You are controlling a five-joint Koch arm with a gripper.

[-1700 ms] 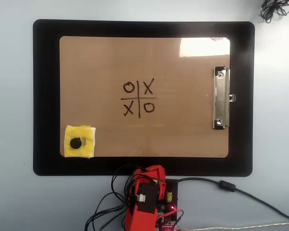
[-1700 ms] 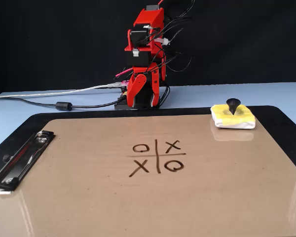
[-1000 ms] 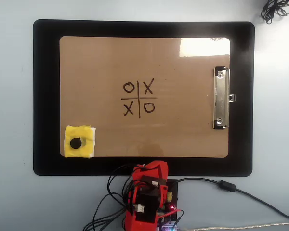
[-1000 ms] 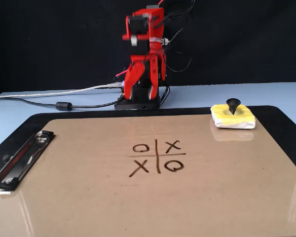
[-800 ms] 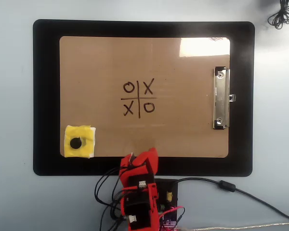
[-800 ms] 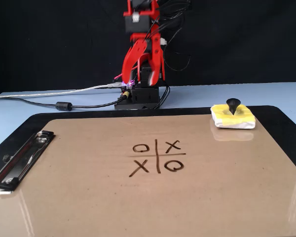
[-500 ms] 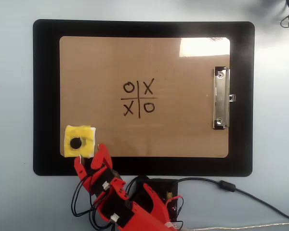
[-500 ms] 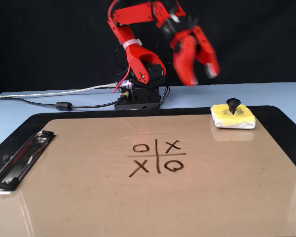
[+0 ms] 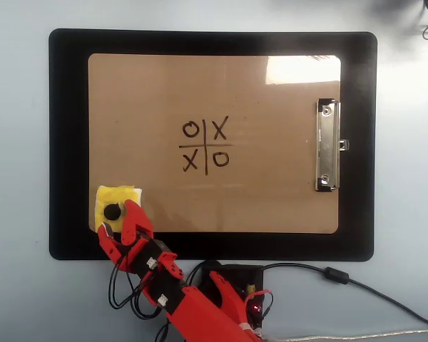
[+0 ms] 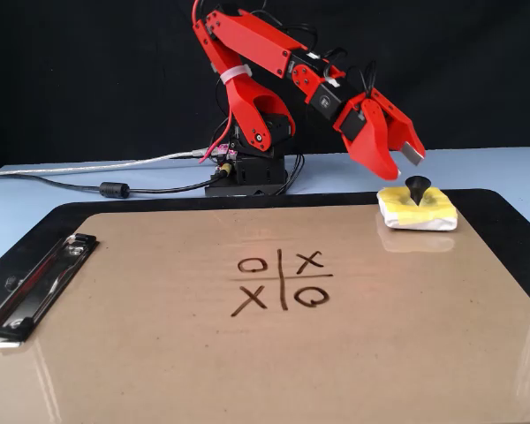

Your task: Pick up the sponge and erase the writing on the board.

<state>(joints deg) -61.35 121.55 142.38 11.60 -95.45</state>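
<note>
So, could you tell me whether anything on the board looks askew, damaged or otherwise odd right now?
Nothing stands out. The sponge lies flat at a corner of the board, the writing is intact, and the metal clip sits straight along its edge. The gripper hovers open just above the sponge, not touching it.

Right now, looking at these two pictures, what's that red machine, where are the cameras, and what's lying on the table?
The red machine is a small hobby robot arm ending in a gripper. One camera looks straight down; the other stands low across the table, facing the arm. On a black mat lies a brown clipboard with a tic-tac-toe drawing. At its corner sits a yellow sponge with a black knob. The gripper's fingers hover open just above the sponge, holding nothing.
</note>
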